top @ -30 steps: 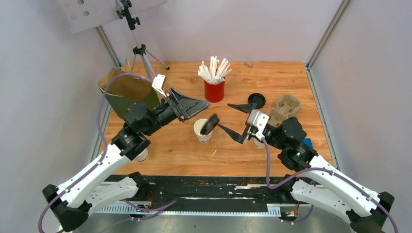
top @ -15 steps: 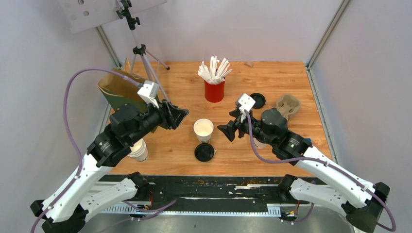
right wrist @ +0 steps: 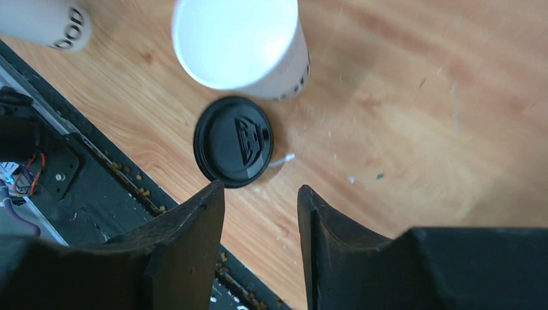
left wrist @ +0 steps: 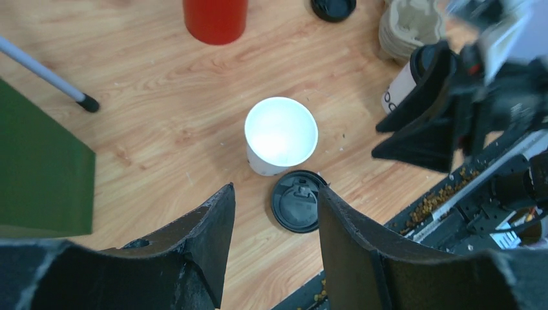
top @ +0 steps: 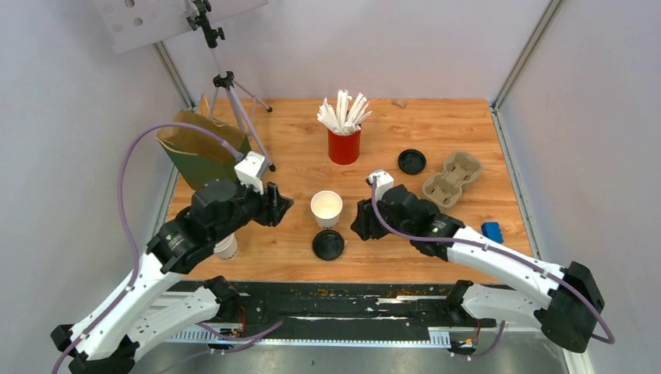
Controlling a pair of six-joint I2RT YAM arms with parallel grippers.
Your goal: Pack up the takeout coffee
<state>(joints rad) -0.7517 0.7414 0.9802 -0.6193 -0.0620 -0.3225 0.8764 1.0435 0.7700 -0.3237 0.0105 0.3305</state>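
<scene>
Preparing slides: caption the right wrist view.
Open right gripper above a black lid lying beside an uncovered white cup.

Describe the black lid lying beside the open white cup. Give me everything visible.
The black lid is round and looks like thin, slightly glossy plastic, with a raised rim and a moulded sip tab near one edge. It lies flat on the wooden table, apparently top side up, off the cup. It sits just on the near side of the open white cup, its edge close against the cup's base; whether they touch cannot be told. Nothing grips it.
</scene>
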